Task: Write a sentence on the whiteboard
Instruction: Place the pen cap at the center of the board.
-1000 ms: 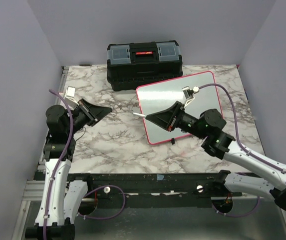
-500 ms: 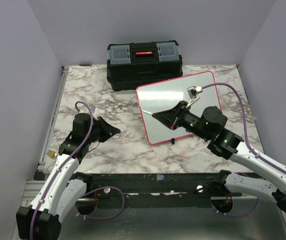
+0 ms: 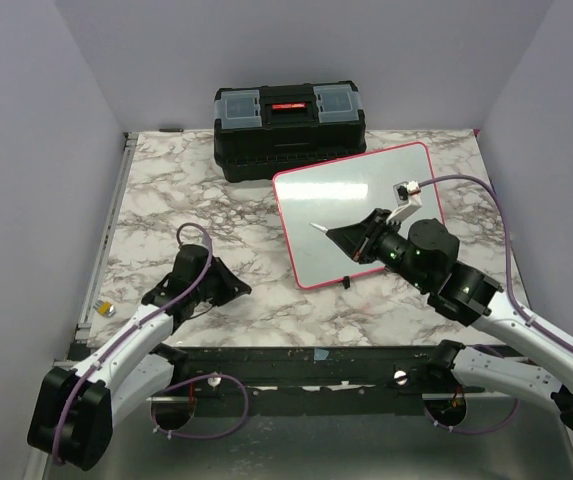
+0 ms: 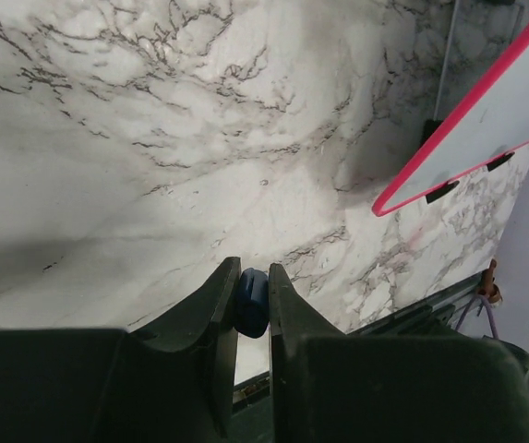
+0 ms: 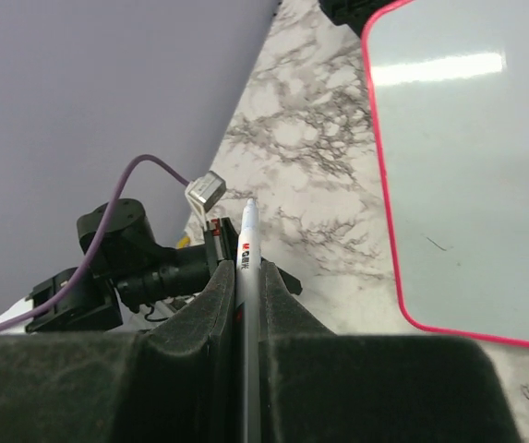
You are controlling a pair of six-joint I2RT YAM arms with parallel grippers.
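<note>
The whiteboard point(image 3: 336, 190), white with a red-pink rim, lies at the right of the marble table; it also shows in the left wrist view point(image 4: 513, 120) and the right wrist view point(image 5: 467, 166). My right gripper point(image 3: 334, 234) is shut on a white marker pen point(image 5: 246, 231), whose tip point(image 3: 316, 227) points left over the board's left part; I cannot tell if it touches. A short faint mark point(image 5: 439, 245) is on the board. My left gripper point(image 3: 238, 288) is low over the table near the front edge, shut on a small blue cap point(image 4: 252, 300).
A black toolbox point(image 3: 289, 128) stands at the back, just behind the whiteboard's far left corner. A small yellow thing point(image 3: 109, 309) lies at the table's left edge. Purple walls close in the left, back and right sides.
My left arm has dropped and swung toward the near edge, its gripper now low by the front. My right gripper has drawn back to the right with the pen, over the board.
</note>
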